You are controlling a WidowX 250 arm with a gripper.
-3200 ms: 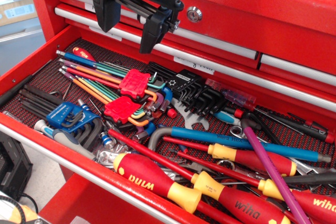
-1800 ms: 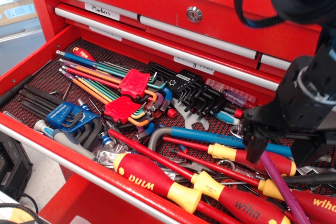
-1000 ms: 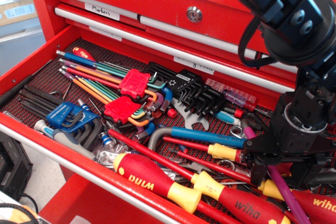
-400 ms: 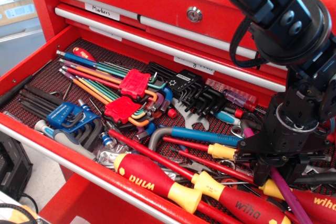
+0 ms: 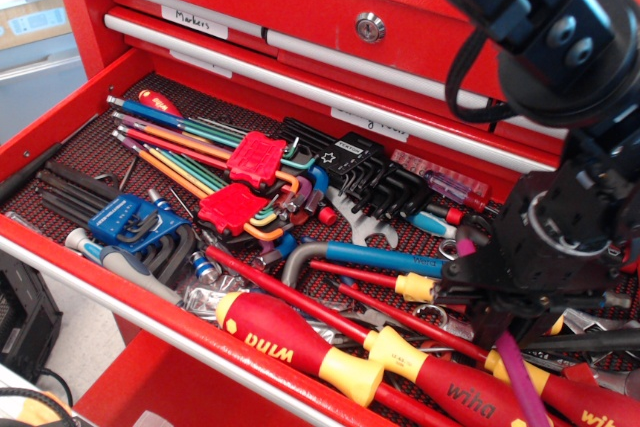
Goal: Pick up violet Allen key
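Violet Allen key (image 5: pixel 518 379), a long glossy magenta-violet hex rod, shows to me in two pieces: a stretch of shaft running down toward the bottom edge at the right of the open drawer, and a small magenta bit beside the gripper's left side, near the blue-sleeved key's end. Everything between is covered by my black robot gripper (image 5: pixel 500 325), which sits directly over the rod. One dark finger (image 5: pixel 487 324) comes down just left of the shaft, touching or nearly touching it; the other finger I cannot make out against the black housing, so I cannot tell whether the jaws are spread or pinching the key.

Below the gripper the violet shaft crosses the red-and-yellow screwdrivers (image 5: pixel 300 345) that lie along the drawer's front. Left of the gripper lies the big grey L-shaped key with a blue sleeve (image 5: pixel 380 256). Further left are two rainbow-coloured hex key sets in red plastic holders (image 5: pixel 255 160), a fan of black keys in a black holder (image 5: pixel 350 162), and a blue holder of dark keys (image 5: pixel 125 217) near the front left corner.

All of it rests on a dark mesh liner (image 5: pixel 85 152) in the red metal tool chest drawer (image 5: pixel 60 112). Above, closed red drawers carry silver handle rails (image 5: pixel 300 47), a handwritten label (image 5: pixel 193 19) and a round lock (image 5: pixel 370 27). At the left, beyond the chest, I see a pale floor (image 5: pixel 35 92).
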